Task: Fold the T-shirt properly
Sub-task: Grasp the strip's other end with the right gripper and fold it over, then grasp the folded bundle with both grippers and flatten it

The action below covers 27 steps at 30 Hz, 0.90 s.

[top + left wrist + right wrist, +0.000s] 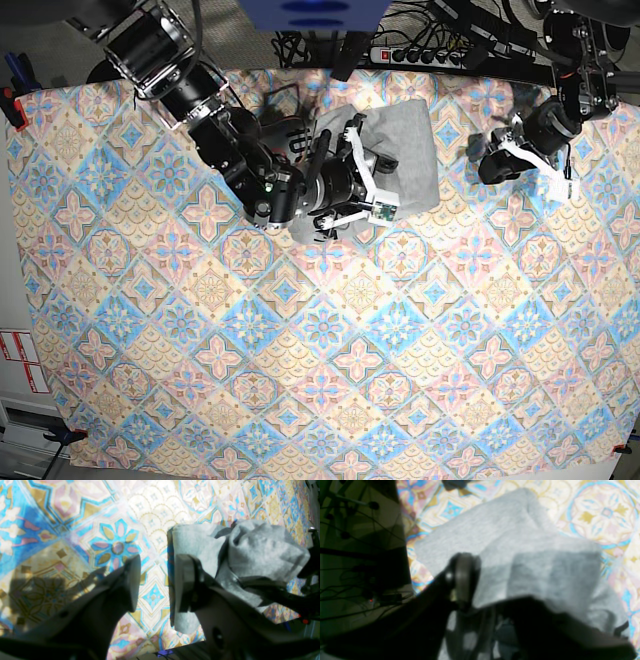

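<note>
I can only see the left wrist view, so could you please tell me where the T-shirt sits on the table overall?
Observer: The T-shirt is a compact bundle at the far edge of the tablecloth, near the power strip.
Operator: Thank you. Is the right arm on it?
Observer: Yes, the right gripper is over the side of the bundle away from your left gripper.
Operator: Is it holding cloth?
Observer: In its wrist view, grey cloth drapes over one side of it. I cannot tell whether the jaws are clamped.
</note>
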Each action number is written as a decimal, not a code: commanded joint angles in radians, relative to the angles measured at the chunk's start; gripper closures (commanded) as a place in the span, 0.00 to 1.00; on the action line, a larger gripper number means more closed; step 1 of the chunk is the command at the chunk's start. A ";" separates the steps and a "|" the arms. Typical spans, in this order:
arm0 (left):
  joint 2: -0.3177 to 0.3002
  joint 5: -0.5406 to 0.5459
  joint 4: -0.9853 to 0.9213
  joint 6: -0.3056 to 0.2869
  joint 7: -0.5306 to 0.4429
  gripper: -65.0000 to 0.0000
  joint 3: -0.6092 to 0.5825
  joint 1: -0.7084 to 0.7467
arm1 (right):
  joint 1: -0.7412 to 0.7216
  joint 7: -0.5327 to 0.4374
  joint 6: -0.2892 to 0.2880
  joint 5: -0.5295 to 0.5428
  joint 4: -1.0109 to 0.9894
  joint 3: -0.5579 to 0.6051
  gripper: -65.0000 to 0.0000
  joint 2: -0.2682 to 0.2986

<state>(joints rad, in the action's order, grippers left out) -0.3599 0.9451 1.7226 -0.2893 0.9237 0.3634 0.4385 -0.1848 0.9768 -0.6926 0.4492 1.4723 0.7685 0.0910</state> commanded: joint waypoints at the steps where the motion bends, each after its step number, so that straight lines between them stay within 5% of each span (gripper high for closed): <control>1: -0.012 0.015 0.015 -0.008 -0.018 0.64 0.004 -0.002 | -0.017 -0.022 -0.006 0.020 0.037 -0.005 0.69 -0.007; 4: -0.008 0.015 0.015 -0.008 -0.018 0.64 0.004 -0.005 | -0.017 -0.023 -0.006 0.020 0.103 -0.037 0.69 -0.006; 14: 0.014 0.013 0.015 -0.008 -0.018 0.64 0.004 -0.005 | 0.104 -0.020 -0.006 0.018 0.190 -0.404 0.82 -0.001; 22: 0.014 0.013 0.020 -0.008 -0.016 0.64 0.004 -0.002 | 0.103 -0.022 -0.006 0.018 0.018 -0.395 0.88 -0.006; 27: 0.011 0.013 0.020 -0.008 -0.012 0.64 0.004 0.000 | 0.023 -0.062 -0.006 0.018 -0.084 -0.221 0.88 -0.040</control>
<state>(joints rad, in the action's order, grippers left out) -0.3347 0.9432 1.7226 -0.2893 0.9241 0.3618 0.4377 -0.1440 0.9375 -0.6918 0.4423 1.3697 0.5514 0.0620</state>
